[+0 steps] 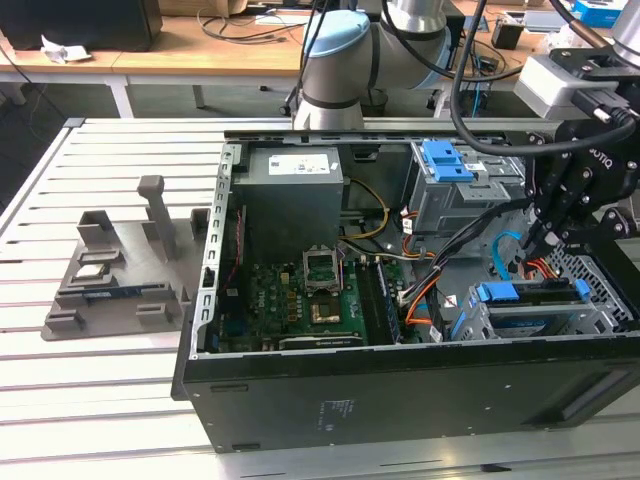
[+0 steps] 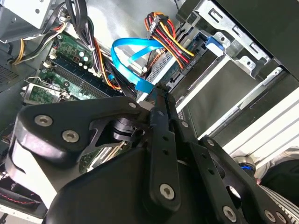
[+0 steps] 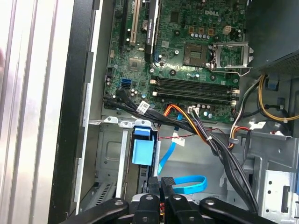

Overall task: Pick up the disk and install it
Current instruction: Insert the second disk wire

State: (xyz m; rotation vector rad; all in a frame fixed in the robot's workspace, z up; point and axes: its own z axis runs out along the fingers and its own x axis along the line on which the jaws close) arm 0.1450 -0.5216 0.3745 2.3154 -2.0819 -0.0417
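Your gripper hangs inside the open computer case, above the drive cage at the case's corner on the exterior view's right; in both wrist views its fingers stand almost closed, most likely on something thin. The disk sits in that cage in its blue carrier frame, just below the fingertips, beside the blue ribbon cable and the motherboard.

Even, diffuse light filled the exterior view, with soft shadows inside the computer case and no harsh glare. In the first wrist view the slatted table was washed out to near white. In the second wrist view the gripper loomed dark and perhaps slightly soft-focused, while pale metal behind it shone brightly.
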